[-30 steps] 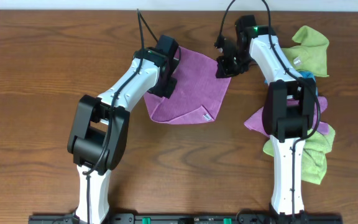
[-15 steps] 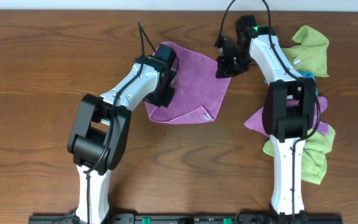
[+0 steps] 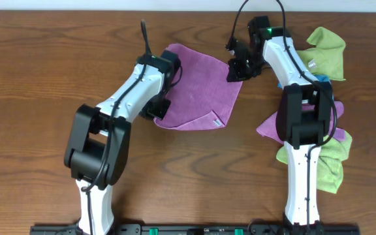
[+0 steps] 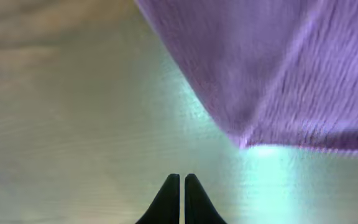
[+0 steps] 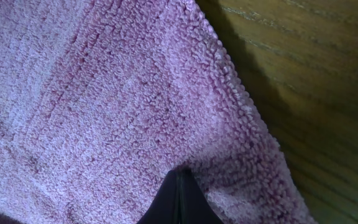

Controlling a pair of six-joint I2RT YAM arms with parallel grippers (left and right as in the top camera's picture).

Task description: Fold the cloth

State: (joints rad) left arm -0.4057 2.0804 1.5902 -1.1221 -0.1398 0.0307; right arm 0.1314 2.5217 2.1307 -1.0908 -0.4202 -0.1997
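The purple cloth (image 3: pixel 198 91) lies spread flat on the wooden table, with its small white tag (image 3: pixel 217 121) at the near corner. My left gripper (image 3: pixel 153 111) is shut and empty, just off the cloth's left edge. In the left wrist view its fingertips (image 4: pixel 182 177) hover over bare table, and a corner of the cloth (image 4: pixel 278 62) lies ahead to the right. My right gripper (image 3: pixel 235 70) is at the cloth's right corner. In the right wrist view its fingers (image 5: pixel 178 171) are shut, pinching the cloth (image 5: pixel 104 93).
A second purple cloth (image 3: pixel 269 127) lies bunched beside the right arm. Lime-green cloths lie at the far right (image 3: pixel 325 52) and near right (image 3: pixel 331 160). A bit of blue cloth (image 3: pixel 322 81) shows between them. Bare wood (image 3: pixel 44 78) lies left of the left arm.
My left gripper has moved down and left, off the cloth's upper left part to just beside its left edge. The right gripper and the cloth have not moved.
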